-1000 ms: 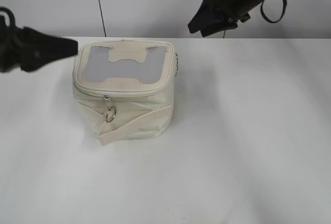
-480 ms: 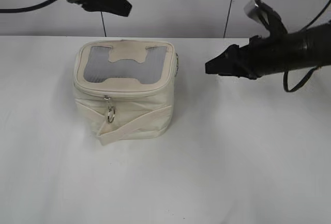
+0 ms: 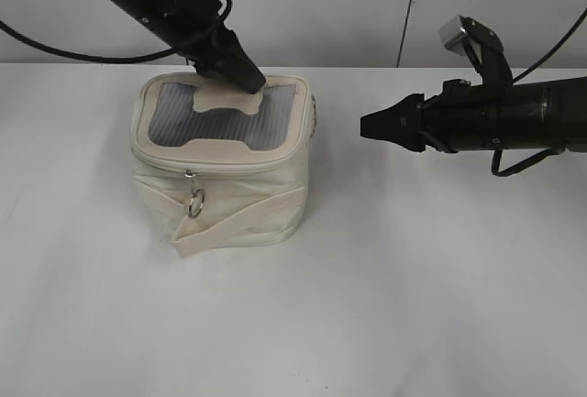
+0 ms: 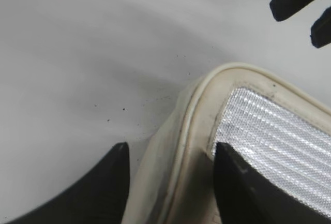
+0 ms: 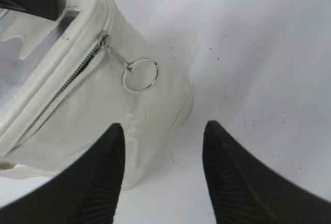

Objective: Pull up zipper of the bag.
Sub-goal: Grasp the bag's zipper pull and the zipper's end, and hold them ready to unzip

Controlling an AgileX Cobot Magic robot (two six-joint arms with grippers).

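Observation:
The cream bag (image 3: 220, 172) stands on the white table, left of centre, lid up with grey panels. Its zipper (image 3: 213, 167) runs round the lid rim. One ring pull (image 3: 196, 202) hangs at the front and another (image 5: 140, 75) hangs on the right side. My left gripper (image 3: 246, 81) is open at the lid's rear edge. In the left wrist view its fingers (image 4: 170, 151) straddle the rim (image 4: 196, 125). My right gripper (image 3: 367, 126) is open and empty, right of the bag and apart from it. In the right wrist view its fingers (image 5: 164, 127) sit below the side ring.
A flat cream strap (image 3: 243, 223) crosses the bag's front. The white table (image 3: 413, 278) stretches in front and to the right. A grey wall (image 3: 321, 3) stands behind. The right gripper's tips show in the left wrist view (image 4: 305, 1).
My left arm has come down from above onto the rear of the bag's lid. My right arm has levelled out and edged slightly toward the bag.

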